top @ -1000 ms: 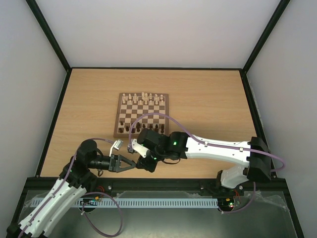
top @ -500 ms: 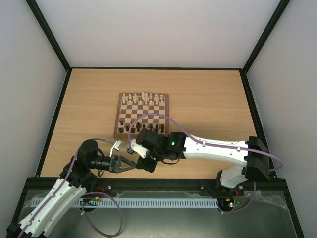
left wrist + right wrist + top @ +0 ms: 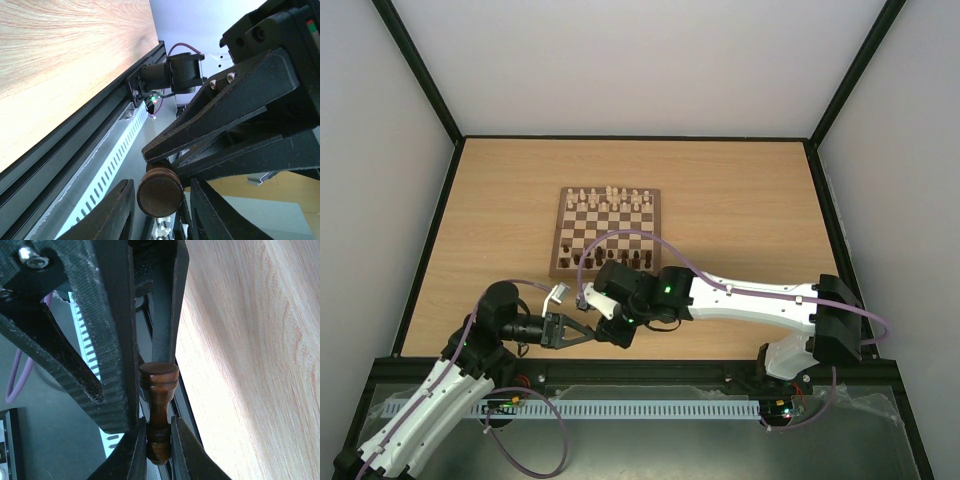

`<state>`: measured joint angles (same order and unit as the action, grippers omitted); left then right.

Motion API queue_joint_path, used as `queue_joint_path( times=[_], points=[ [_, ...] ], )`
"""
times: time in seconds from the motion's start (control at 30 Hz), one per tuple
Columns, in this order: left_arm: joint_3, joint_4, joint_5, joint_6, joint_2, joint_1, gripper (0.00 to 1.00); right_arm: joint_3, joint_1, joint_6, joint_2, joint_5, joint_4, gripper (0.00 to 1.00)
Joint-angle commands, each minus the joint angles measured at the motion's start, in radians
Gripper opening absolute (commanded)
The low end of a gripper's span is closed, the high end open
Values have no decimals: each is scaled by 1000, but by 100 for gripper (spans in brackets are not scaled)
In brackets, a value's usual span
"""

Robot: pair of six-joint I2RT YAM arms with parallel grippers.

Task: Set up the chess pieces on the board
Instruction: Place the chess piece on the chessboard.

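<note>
Chess piece (image 3: 159,377), dark, pinched by narrow end in right pincer (image 3: 158,432), over near edge of worktop (image 3: 740,200); left pincer (image 3: 161,184) narrowly spread round its base w/ slim gaps both sides.

left arm (image 3: 440,395) reaches up from its base and bends in low, wrist roughly level, left gripper (image 3: 586,331) pointing right. right arm (image 3: 760,300) stretches across from the right side and folds at the wrist, so the right gripper (image 3: 159,426) points back down-left and the two meet tip to tip. right fingers are clamped on the thin end of a dark chess piece (image 3: 158,385). left fingers (image 3: 114,210) sit either side of its round base with slim gaps, not gripping.
</note>
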<state>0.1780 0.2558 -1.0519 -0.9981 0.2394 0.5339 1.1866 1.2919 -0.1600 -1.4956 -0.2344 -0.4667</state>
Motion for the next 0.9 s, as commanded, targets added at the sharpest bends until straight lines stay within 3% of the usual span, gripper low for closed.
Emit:
queue_joint_path(
  times=[0.0, 0.13, 0.33, 0.4, 0.47, 0.6, 0.73, 0.87],
  points=[
    [-11, 6, -6, 2, 9, 3, 30, -9, 6, 10, -12, -8, -27, 2],
    [-11, 21, 3, 20, 20, 2, 11, -9, 6, 10, -18, -5, -30, 2],
    [0, 33, 15, 30, 20, 1, 2, -6, 6, 9, -19, 1, -32, 3],
    [5, 35, 24, 30, 20, 1, 2, -4, 6, 2, -15, 17, -30, 10],
    [16, 29, 41, 26, 19, 1, 2, -2, 6, -12, -9, 55, -26, 28],
    [38, -4, 83, 10, 20, 1, 2, 7, -20, -50, 24, 108, -18, 45],
    [35, -69, 113, -13, 59, 1, 3, -5, -75, -94, 86, 122, 5, 54],
    [53, -155, 150, -40, 88, 1, 2, -59, -209, -169, 185, 119, 58, 61]
  ],
)
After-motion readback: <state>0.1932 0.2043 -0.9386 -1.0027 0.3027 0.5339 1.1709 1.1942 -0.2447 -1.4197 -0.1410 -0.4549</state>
